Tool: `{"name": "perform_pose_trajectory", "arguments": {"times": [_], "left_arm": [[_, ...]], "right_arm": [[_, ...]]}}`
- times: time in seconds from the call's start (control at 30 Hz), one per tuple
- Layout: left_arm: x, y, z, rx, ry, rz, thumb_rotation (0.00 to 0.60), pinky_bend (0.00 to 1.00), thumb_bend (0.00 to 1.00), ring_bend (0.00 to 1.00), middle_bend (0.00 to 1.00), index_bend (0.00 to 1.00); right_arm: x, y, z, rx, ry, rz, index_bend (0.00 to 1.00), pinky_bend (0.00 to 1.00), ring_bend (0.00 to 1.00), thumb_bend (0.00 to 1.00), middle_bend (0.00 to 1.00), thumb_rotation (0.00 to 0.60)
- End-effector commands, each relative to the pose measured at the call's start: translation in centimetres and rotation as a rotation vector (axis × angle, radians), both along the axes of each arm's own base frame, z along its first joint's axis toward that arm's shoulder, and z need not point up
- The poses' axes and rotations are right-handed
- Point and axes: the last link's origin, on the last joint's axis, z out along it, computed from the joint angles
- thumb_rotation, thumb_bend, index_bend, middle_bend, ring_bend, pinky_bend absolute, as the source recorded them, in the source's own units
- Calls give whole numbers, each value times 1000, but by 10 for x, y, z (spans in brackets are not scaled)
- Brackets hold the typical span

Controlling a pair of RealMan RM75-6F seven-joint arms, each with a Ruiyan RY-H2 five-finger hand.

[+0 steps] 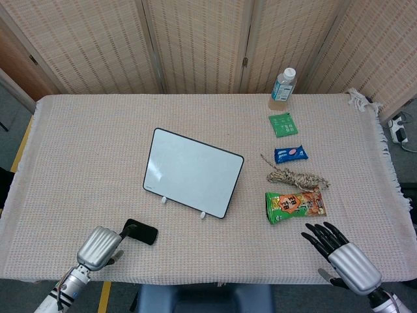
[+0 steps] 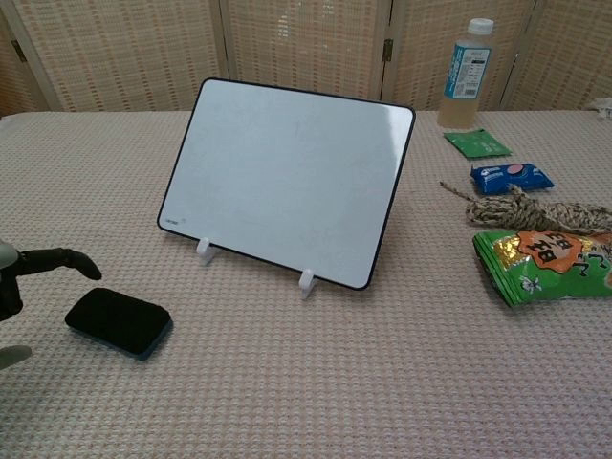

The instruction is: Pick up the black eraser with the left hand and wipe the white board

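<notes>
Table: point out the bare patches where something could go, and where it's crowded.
Bare cloth lies left of and behind the board, and between board and snack bag. Crowded: the right strip from bottle to bag, and around the eraser by the left hand.

Left robot hand (image 1: 100,246) and right robot hand (image 1: 343,255) empty, fingers extended.

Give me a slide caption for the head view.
Left hand reaches the eraser beside the propped whiteboard.

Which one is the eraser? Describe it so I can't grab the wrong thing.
Start at the white board propped on its stand mid-table. Just in front of its left corner, nearer the robot, lies the black eraser, with the left hand right beside it. It is the only plain black block; the packets lie right of the board.
</notes>
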Motion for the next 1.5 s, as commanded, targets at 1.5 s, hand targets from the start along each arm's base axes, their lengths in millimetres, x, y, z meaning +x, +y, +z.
{"name": "perform_pose_trajectory", "arguments": {"times": [1.5], "left_arm": [[15,64,-28,2,-61,31,600,1000,431,1000,1000,618]], "right_arm": [[-3,-12,-3,-17,25,-64,0,0,0,348,0,600]]}}
